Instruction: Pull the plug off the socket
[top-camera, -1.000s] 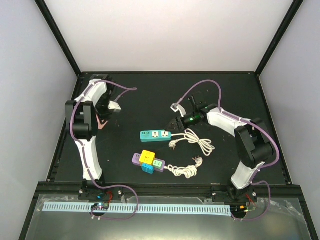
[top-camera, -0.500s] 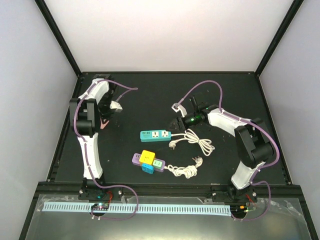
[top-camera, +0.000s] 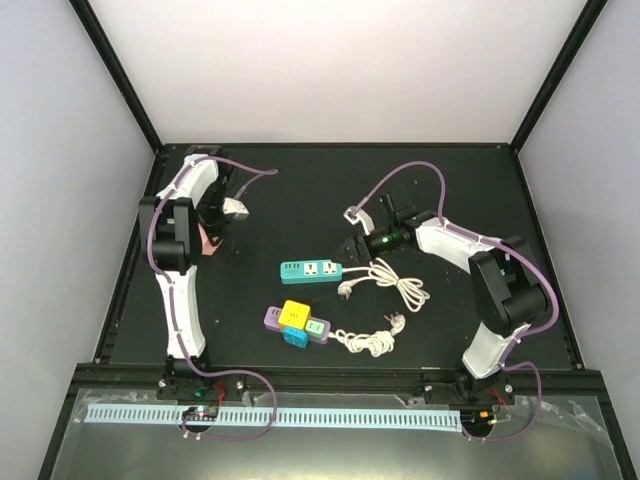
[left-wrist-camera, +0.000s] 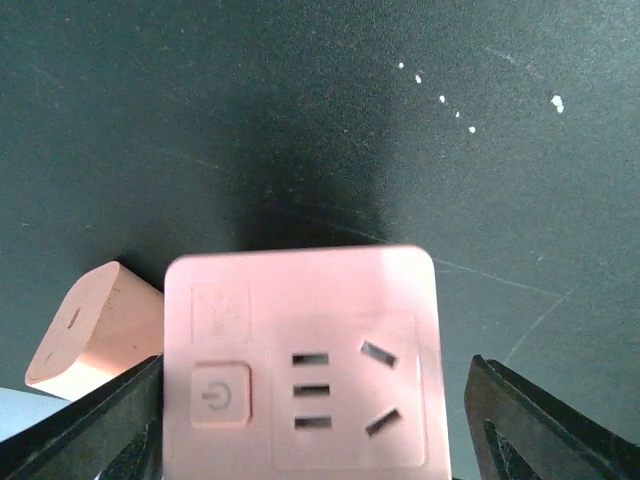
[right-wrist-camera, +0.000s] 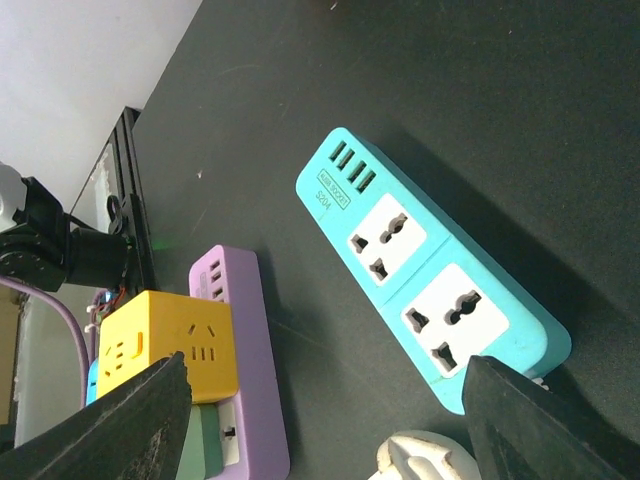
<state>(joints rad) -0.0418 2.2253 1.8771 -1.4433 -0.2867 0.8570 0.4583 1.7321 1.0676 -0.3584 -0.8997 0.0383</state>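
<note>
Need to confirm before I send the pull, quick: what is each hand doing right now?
Left hand: open, fingers either side of the pink socket.
Right hand: open, holding nothing, over the teal strip.

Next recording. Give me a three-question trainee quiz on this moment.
1. True or false: the teal power strip has a plug in one of its sockets.
2. What sits on the purple strip? A) a yellow cube B) a red plug C) nothing
3. Which pincer has its fingers either side of the pink socket block?
Key: 1 false; 2 A; 3 the left pincer.
</note>
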